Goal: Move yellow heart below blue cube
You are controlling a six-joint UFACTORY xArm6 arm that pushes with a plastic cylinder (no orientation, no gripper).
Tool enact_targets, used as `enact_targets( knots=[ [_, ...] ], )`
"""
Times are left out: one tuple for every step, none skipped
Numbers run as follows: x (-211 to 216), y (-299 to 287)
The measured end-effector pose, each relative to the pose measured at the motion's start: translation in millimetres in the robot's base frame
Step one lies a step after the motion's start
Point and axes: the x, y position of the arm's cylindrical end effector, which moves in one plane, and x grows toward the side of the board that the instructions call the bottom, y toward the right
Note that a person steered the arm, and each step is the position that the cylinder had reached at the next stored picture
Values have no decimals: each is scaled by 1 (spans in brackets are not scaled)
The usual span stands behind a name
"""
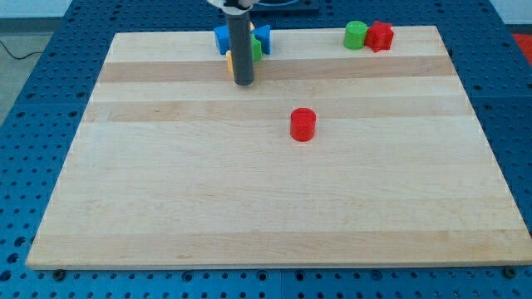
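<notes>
My tip [243, 82] rests on the board near the view's top, left of centre. The dark rod stands in front of a tight cluster of blocks. A blue block [222, 39] shows on the rod's left and another blue block [263, 36] on its right. A sliver of a yellow block [229, 61] shows just left of the rod, below the left blue block; its shape is hidden. A green block [257, 51] peeks out on the rod's right.
A red cylinder [302, 124] stands near the board's middle. A green block [356, 35] and a red block [380, 36] touch each other at the view's top right. The wooden board [266, 208] lies on a blue perforated table.
</notes>
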Motion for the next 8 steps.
enact_targets(
  knots=[
    [1, -10],
    [10, -10],
    [10, -5],
    [3, 1],
    [-11, -4],
    [-15, -18],
    [-15, -19],
    [-15, -19]
  ],
)
